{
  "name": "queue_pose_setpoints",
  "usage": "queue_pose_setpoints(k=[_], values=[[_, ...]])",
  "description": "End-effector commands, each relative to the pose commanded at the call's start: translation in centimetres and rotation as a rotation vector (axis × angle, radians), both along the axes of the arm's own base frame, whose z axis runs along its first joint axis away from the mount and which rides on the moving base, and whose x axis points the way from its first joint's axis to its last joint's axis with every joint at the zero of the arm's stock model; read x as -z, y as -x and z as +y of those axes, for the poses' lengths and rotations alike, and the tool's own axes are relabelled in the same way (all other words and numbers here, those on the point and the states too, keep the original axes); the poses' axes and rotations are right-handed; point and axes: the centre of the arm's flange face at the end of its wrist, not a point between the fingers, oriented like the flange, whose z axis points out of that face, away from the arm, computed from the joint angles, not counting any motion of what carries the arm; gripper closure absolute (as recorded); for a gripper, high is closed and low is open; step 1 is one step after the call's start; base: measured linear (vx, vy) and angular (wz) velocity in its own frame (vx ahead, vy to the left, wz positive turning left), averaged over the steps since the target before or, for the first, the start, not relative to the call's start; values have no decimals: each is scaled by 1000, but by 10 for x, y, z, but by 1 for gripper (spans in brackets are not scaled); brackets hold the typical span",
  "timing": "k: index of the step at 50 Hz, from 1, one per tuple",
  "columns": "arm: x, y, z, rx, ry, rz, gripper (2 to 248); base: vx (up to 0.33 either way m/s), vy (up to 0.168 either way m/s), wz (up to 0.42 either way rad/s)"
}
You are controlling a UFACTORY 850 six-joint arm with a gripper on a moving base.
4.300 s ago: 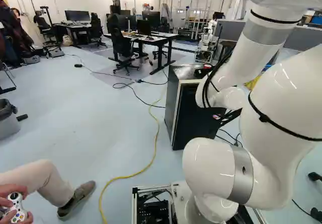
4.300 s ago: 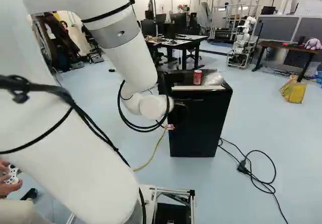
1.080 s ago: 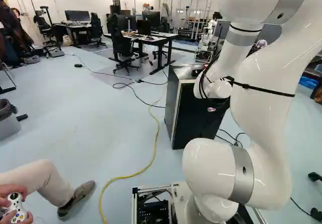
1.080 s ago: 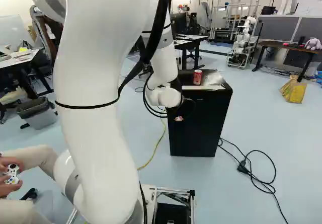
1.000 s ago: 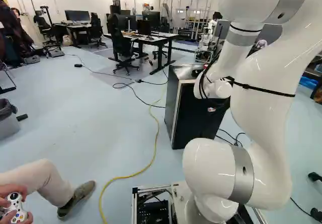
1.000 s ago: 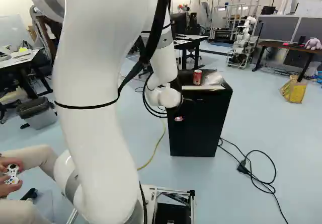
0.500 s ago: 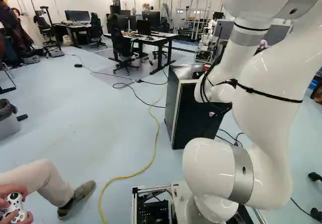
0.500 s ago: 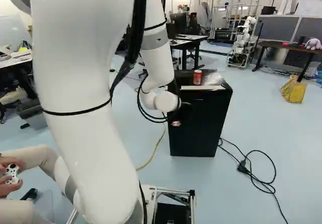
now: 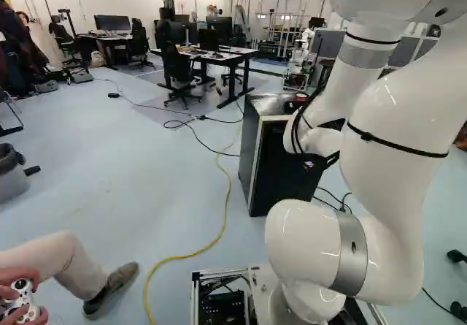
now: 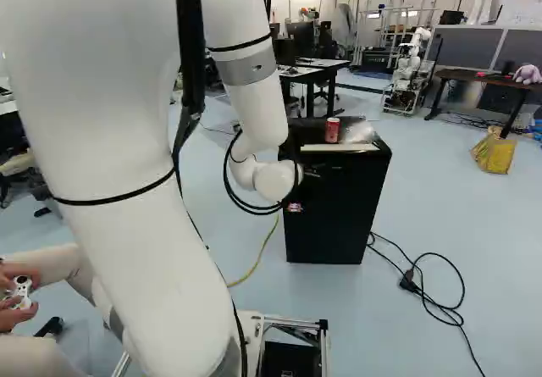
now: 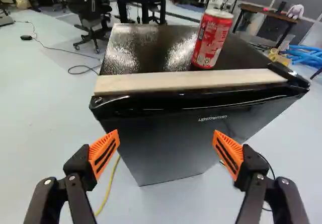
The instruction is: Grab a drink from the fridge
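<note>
So the red can (image 11: 212,39) is standing upright on top of the black fridge (image 11: 166,148), just behind the pale wooden strip (image 11: 191,81) that runs along the front edge. Can't really tell if the can touches the strip. The fridge door is shut, and there's some bright glare on its top.

The claw (image 10: 312,172) is out in front of the fridge, kinda hard to pick out against all that black. From the wrist view the claw (image 11: 166,146) is wide open, orange pads (image 11: 104,153) well apart, with the fridge's front ahead and the can higher up and beyond. The white arm (image 10: 144,250) reaches over from the base, and in the left base view it blocks most of the can.

On the floor there's a yellow cable (image 9: 208,248) between fridge and base, plus a black cable (image 10: 461,309) right of the fridge in the right base view. Way further back: another robot (image 10: 405,76) and a yellow bag (image 10: 494,155).
</note>
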Motion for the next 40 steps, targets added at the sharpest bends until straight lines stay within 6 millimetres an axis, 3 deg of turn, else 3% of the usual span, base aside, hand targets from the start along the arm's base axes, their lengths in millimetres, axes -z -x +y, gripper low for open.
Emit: queue_pose_setpoints(k=[15, 40], values=[[-13, -11, -6, 28, 22, -159, 3, 0, 0, 0], [-24, -60, -32, 88, 53, -339, 3, 0, 0, 0]])
